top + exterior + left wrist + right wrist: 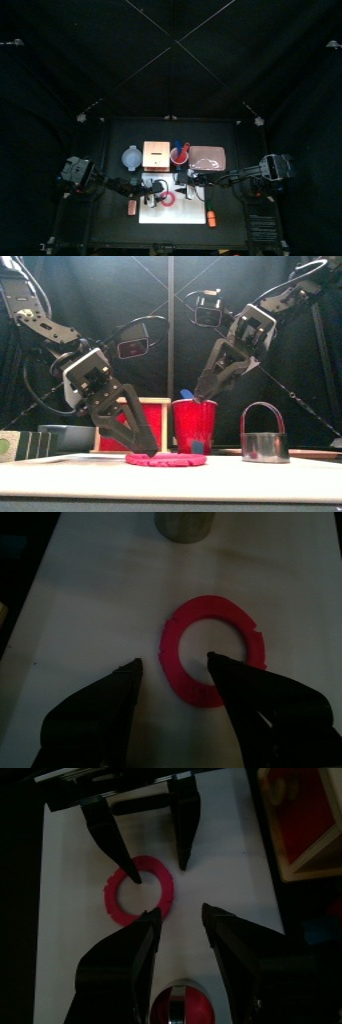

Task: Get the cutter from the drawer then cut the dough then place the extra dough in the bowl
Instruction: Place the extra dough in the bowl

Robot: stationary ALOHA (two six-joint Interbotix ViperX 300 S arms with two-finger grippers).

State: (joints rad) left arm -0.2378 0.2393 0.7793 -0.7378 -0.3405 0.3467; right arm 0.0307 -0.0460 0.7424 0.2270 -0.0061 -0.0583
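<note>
A red dough ring (214,647) lies flat on the white cutting board (94,602), its middle showing bare board. My left gripper (174,664) is open low over the ring's near edge, one jaw over the ring and one beside it. In the front view the ring (166,459) sits under the left gripper (143,444). My right gripper (181,918) hangs open higher up, just off the ring (138,893) on the side opposite the left jaws. The metal cutter (265,442) stands upright at the right, apart from both grippers.
The wooden box (134,421) with its red drawer front stands behind the left gripper. A red cup (195,424) holding a blue knife stands behind the ring. The blue-grey bowl (131,157) is at the back left and the pink tray (210,158) at the back right.
</note>
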